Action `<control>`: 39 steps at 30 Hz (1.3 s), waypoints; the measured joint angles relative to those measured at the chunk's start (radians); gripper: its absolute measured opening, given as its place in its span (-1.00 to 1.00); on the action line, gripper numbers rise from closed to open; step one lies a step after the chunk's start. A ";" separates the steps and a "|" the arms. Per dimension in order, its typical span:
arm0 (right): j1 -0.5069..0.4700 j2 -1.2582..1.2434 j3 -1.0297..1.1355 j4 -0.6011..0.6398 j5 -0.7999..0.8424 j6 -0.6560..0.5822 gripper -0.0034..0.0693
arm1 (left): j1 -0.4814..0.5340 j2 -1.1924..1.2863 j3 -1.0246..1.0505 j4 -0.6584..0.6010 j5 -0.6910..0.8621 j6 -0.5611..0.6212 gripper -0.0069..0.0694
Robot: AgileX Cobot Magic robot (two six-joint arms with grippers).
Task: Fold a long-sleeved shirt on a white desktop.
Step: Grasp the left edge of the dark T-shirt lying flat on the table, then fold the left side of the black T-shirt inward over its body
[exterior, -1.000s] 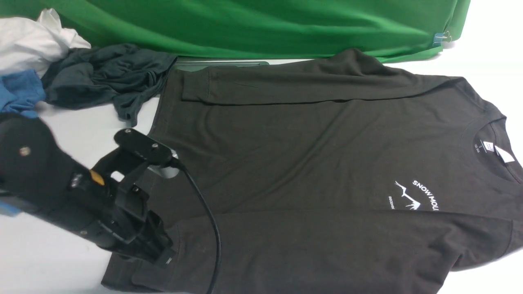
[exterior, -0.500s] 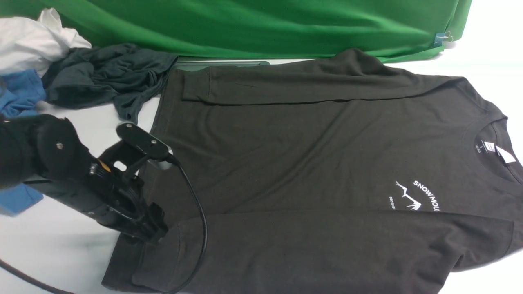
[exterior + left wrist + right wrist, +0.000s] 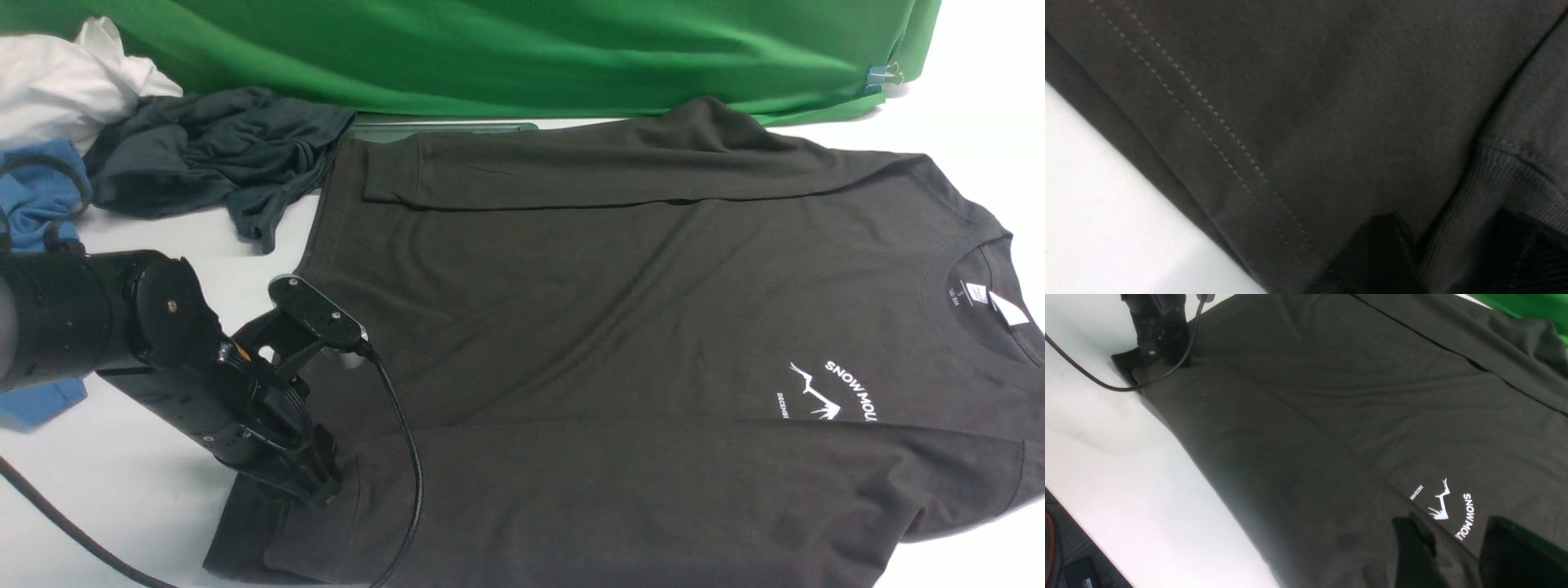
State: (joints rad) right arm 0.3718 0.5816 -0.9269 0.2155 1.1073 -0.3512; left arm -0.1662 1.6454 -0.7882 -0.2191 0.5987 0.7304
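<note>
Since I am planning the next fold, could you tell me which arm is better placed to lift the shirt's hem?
Left, probably. The left gripper sits at the hem of the long-sleeved shirt, open over the near sleeve's cuff; the right gripper hovers at the collar end, by the chest print.

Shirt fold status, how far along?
Done: far sleeve and near sleeve lie folded across the shirt. In hand: left gripper at the near cuff, jaws apart around it. Left: body folds; the shirt lies full length on the desktop.
</note>
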 joint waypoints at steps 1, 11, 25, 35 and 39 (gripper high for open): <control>0.000 0.000 0.000 0.000 0.000 0.000 -0.24 | 0.000 0.000 0.000 -0.004 0.002 0.000 -0.10; 0.000 0.000 -0.001 0.000 0.000 0.003 -0.25 | 0.000 -0.015 -0.032 0.007 0.071 0.001 -0.72; 0.000 0.232 -0.003 0.002 0.006 0.010 -0.25 | 0.000 -0.218 -0.054 0.002 0.152 -0.042 -0.72; 0.000 0.725 -0.003 0.012 -0.251 -0.234 0.35 | 0.000 -0.296 -0.054 -0.015 0.156 -0.052 -0.72; 0.000 0.871 -0.015 0.046 -0.342 -0.395 0.42 | 0.000 -0.296 -0.054 -0.015 0.156 -0.052 -0.72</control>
State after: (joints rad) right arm 0.3718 1.4528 -0.9423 0.2617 0.7655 -0.7459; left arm -0.1662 1.3496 -0.8418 -0.2343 0.7545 0.6783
